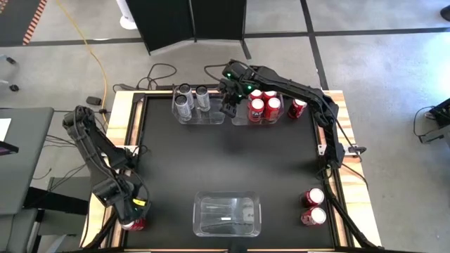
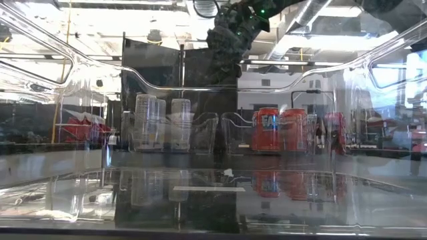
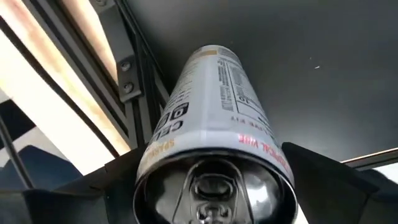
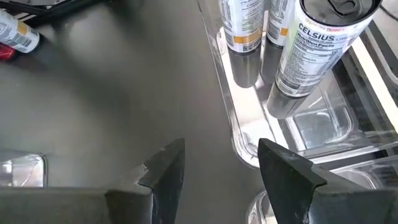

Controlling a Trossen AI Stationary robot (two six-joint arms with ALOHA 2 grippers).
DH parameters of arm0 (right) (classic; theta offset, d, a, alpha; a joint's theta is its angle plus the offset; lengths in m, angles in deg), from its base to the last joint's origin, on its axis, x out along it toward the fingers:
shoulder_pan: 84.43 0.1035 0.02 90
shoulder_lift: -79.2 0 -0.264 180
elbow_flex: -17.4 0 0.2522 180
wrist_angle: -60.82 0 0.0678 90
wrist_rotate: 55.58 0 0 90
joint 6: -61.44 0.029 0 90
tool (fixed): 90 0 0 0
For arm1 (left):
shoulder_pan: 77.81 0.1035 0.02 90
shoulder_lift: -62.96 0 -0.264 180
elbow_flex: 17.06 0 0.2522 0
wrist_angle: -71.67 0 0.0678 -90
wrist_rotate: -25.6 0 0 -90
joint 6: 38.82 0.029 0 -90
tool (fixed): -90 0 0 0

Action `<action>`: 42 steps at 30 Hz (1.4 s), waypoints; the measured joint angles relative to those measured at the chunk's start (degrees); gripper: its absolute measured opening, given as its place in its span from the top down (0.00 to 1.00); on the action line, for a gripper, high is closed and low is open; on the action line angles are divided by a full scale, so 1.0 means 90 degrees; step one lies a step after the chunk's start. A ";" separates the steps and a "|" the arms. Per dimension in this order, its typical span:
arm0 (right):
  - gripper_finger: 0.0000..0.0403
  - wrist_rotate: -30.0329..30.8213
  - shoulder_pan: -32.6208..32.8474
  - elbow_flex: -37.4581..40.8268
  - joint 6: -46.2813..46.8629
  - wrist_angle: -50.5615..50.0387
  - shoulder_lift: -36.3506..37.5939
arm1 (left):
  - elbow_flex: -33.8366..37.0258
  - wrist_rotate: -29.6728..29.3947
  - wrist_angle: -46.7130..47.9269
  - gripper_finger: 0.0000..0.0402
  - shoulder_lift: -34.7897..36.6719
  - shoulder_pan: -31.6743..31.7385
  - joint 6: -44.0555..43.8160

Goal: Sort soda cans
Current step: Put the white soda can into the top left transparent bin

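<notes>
My left gripper (image 1: pixel 130 209) points down at the table's near left corner. It is open, with one finger on each side of an upright silver soda can (image 3: pixel 214 118) that stands on the black mat. A red can (image 1: pixel 133 225) sits just beside it. My right gripper (image 4: pixel 221 168) hangs open and empty above the mat at the far side, between two clear bins. One bin holds silver cans (image 1: pixel 191 102), the other red cans (image 1: pixel 264 105). Two more red cans (image 1: pixel 313 206) stand at the near right. My left gripper comes at the silver can from above, and its fingers (image 3: pixel 323 174) flank the can's top rim (image 3: pixel 273 155). Whether they touch the can I cannot tell. The can's base rests on the mat.
An empty clear bin (image 1: pixel 226 214) sits at the near middle of the mat. The table's wooden frame (image 1: pixel 123 105) runs round the mat. The bin of silver cans (image 4: pixel 311 50) is close beside my right gripper's fingers. Open mat lies in the middle (image 1: pixel 225 161).
</notes>
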 joint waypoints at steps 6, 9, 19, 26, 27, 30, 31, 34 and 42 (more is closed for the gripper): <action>0.46 -0.0109 0.0002 0.0000 0.0010 -0.0205 0.0000 | 0.0000 -0.0150 0.0130 0.36 0.0008 0.0344 0.0301; 0.46 -0.0109 0.0002 0.0002 0.0015 -0.0430 0.0021 | -0.0022 -0.0140 0.0148 0.39 0.0009 0.0656 0.0667; 0.46 -0.0104 -0.0034 0.0005 -0.0006 -0.1317 0.0430 | -0.0838 -0.0143 0.1213 0.39 0.0118 0.2682 0.3164; 0.46 -0.0097 -0.0058 0.0005 0.0024 -0.1507 0.1184 | -0.1818 -0.0599 0.1921 0.39 0.0105 0.4731 0.6266; 0.46 -0.0097 -0.0056 0.0005 0.0062 -0.1504 0.1297 | -0.1940 -0.0690 0.1935 0.39 0.0099 0.5045 0.6724; 0.46 -0.0033 -0.0056 0.0005 0.0191 -0.1510 0.1560 | -0.2276 -0.0948 0.1911 0.39 0.0099 0.6035 0.7853; 0.46 0.0040 -0.0053 0.0005 0.0250 -0.1525 0.1621 | -0.2375 -0.1024 0.1896 0.39 0.0099 0.6369 0.8134; 0.46 0.0294 -0.0047 0.0005 0.0512 -0.1555 0.1780 | -0.2621 -0.1347 0.1841 0.39 0.0099 0.7296 0.8854; 0.46 0.0799 0.0235 0.0005 0.0916 -0.1812 0.1991 | -0.3598 -0.1460 0.1428 0.39 -0.0873 0.8688 1.1065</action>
